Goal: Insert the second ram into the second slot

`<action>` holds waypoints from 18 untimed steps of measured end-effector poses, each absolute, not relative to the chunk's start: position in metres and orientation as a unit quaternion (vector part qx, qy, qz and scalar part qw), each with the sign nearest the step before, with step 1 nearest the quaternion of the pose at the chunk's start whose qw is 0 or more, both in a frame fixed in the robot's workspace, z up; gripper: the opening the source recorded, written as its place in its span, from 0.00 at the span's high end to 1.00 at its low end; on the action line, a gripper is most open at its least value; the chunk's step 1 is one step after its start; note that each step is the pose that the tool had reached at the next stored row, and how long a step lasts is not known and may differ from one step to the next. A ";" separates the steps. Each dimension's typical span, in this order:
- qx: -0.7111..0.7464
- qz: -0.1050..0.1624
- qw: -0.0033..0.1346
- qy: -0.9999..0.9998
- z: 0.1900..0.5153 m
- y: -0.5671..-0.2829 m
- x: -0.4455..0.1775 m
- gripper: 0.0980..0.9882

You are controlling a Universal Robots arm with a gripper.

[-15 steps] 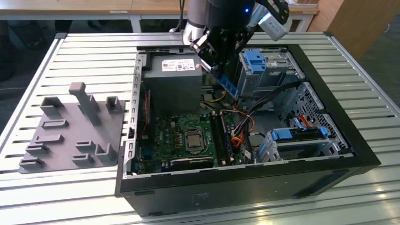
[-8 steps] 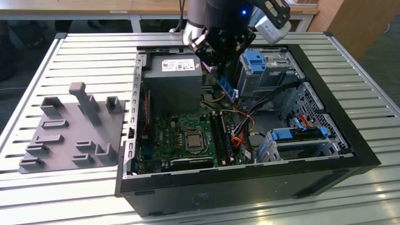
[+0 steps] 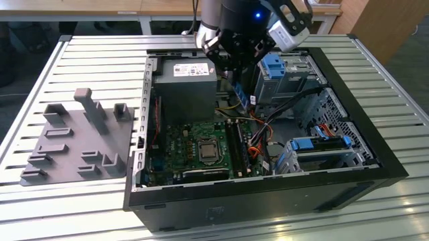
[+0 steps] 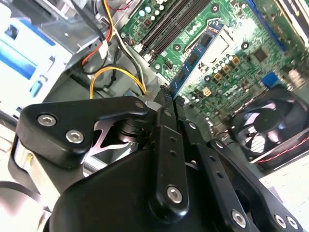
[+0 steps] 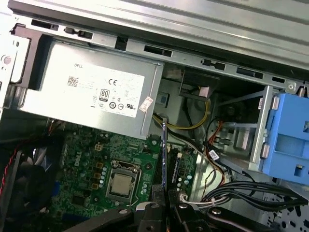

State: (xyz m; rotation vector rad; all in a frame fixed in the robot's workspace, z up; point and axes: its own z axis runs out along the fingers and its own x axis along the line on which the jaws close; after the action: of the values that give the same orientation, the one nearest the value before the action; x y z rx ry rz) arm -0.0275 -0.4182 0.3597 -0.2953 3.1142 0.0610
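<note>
Gripper (image 4: 166,99) clamped tight on one end of the blue memory stick (image 4: 195,58), fingers pressed together on it. In the exterior view the stick (image 3: 239,95) hangs on edge inside the open computer case (image 3: 268,211), just beside the grey power supply (image 3: 184,85) and up clear of the green motherboard (image 3: 194,150). In the second wrist view the long dark slots (image 4: 166,26) lie to the left of the stick.

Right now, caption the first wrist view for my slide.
Pincer grips the RAM stick edge-on over the motherboard, near the power supply.
</note>
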 end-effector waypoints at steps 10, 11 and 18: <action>-0.068 0.019 0.007 0.998 0.359 -0.418 -0.028 0.96; -0.068 0.019 0.007 0.998 0.359 -0.418 -0.028 0.96; -0.065 0.019 0.007 0.998 0.355 -0.418 -0.028 0.96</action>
State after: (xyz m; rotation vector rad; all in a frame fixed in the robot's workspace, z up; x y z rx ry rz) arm -0.0275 -0.4183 0.3548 -0.2044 3.1204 0.0602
